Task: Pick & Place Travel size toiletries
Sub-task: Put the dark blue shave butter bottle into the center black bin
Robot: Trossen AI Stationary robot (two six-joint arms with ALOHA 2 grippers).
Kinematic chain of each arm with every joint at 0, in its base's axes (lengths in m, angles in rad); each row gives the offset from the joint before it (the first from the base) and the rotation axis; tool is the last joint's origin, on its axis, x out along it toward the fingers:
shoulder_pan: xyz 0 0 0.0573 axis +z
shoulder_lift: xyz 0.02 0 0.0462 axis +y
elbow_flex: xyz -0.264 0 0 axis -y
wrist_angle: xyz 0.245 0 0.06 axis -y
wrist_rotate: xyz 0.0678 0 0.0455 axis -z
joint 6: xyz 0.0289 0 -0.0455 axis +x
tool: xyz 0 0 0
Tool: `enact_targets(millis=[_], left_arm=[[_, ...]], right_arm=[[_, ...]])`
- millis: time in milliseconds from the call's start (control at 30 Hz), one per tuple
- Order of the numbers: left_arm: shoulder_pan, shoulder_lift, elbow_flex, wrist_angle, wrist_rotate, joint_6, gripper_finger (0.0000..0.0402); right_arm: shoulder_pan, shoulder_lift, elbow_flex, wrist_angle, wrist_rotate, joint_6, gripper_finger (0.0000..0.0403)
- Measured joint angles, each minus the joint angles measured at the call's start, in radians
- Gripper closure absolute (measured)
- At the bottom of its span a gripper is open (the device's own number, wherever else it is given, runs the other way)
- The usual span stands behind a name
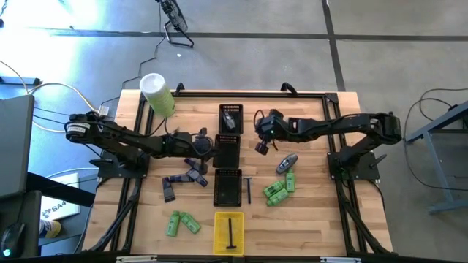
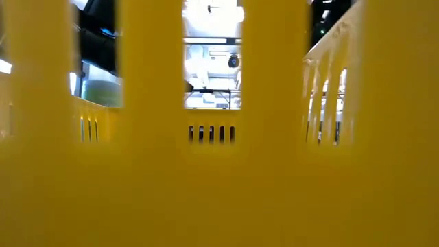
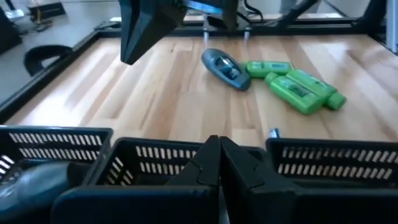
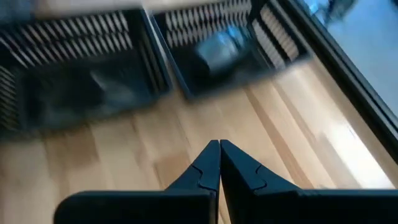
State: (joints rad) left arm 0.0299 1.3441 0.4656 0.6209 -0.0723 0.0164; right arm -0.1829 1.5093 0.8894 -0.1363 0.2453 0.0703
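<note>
Overhead: wooden table (image 1: 307, 212), grey floor (image 1: 292, 29); left tool (image 3: 219, 163), right tool (image 4: 219, 163) clenched, empty.

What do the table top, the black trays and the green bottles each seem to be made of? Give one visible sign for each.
Table top: probably wood, pale planks with grain lines and a low sheen.
Black trays: likely moulded plastic, matte, with slotted walls, seen close in the left wrist view.
Green bottles: apparently glossy plastic, bright uniform green with soft highlights and printed labels.
</note>
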Motion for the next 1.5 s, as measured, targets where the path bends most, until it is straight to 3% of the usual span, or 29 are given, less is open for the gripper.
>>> enact_targets(millis=[367, 667, 900, 1267, 1500], left_arm=[[-0.032, 0.000, 0.000, -0.091, -0.127, -0.108, 0.0401], [-0.118, 0.000, 0.000, -0.106, -0.301, -0.073, 0.0401], [-0.116, 0.000, 0.000, -0.184, -0.359, -0.073, 0.0401], [-0.116, -0.006, 0.000, -0.211, -0.265, -0.064, 0.0401], [-0.116, -0.136, 0.070, -0.536, -0.203, -0.047, 0.0401]], right_arm=[[0.047, 0.000, 0.000, 0.090, -0.066, -0.015, 0.0400], [0.080, 0.000, 0.000, 0.112, -0.062, -0.015, 0.0400], [0.080, 0.000, 0.000, 0.111, -0.062, -0.015, 0.0400], [0.080, 0.000, 0.000, 0.095, -0.065, -0.022, 0.0400], [0.080, 0.000, 0.000, 0.082, -0.065, -0.015, 0.0399]])
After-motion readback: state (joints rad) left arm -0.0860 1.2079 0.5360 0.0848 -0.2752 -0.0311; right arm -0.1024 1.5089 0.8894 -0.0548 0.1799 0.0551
